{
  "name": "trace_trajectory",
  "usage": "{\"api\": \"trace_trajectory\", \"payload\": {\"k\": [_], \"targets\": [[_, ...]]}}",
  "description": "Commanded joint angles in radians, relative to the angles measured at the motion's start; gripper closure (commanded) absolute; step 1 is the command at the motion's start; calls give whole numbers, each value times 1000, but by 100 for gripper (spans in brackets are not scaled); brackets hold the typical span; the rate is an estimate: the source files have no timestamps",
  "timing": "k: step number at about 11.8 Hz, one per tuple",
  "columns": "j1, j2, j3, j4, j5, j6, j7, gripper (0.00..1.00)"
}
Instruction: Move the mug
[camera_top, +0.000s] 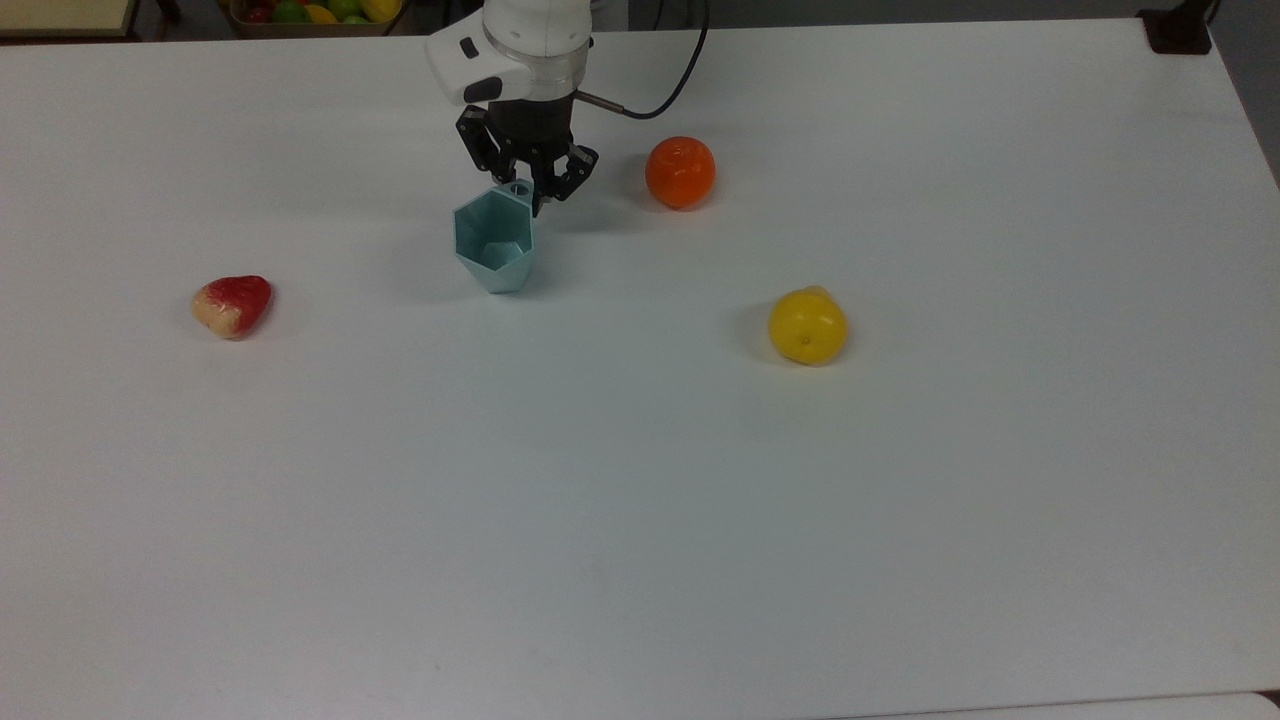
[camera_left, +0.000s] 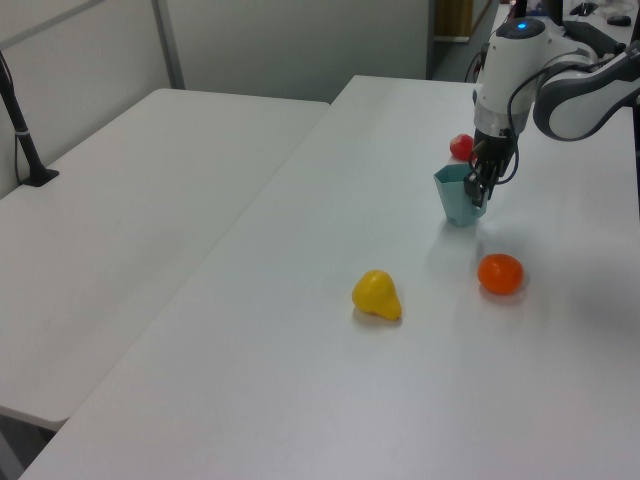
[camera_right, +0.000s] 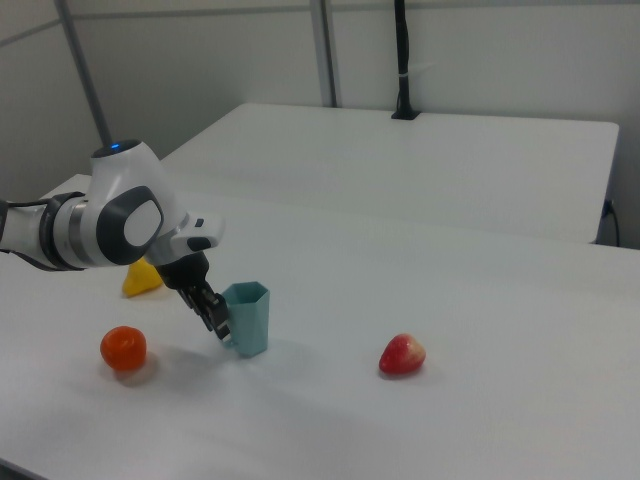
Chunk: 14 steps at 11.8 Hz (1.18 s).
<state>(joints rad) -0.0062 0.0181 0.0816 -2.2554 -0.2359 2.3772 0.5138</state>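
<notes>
Mug, pale blue-green faceted plastic with hexagonal rim, upright on white table in upper middle of top view, left of centre. Black two-finger gripper of white robot arm directly above and behind it, fingers clenched on angular handle at the mug's far side. Round orange fruit to the top view's right, near. Yellow lemon-shaped fruit lower right, further off. Red-and-cream fruit well apart at the top view's left. Tray of mixed fruit at top edge.
</notes>
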Motion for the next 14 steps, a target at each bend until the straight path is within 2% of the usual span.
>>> {"api": "trace_trajectory", "payload": {"k": [1, 3, 6, 8, 10, 12, 14], "targets": [[-12, 22, 9, 3, -22, -3, 28, 0], [-31, 17, 9, 25, -19, -27, 26, 0], [-57, 5, 12, 161, 15, -220, -12, 0], [-64, 11, 12, 328, 154, -413, -124, 0], [-84, 11, 12, 484, 228, -589, -193, 0], [-93, 5, 11, 577, 244, -723, -276, 0], [-126, -13, 1, 615, 250, -794, -406, 0]]}}
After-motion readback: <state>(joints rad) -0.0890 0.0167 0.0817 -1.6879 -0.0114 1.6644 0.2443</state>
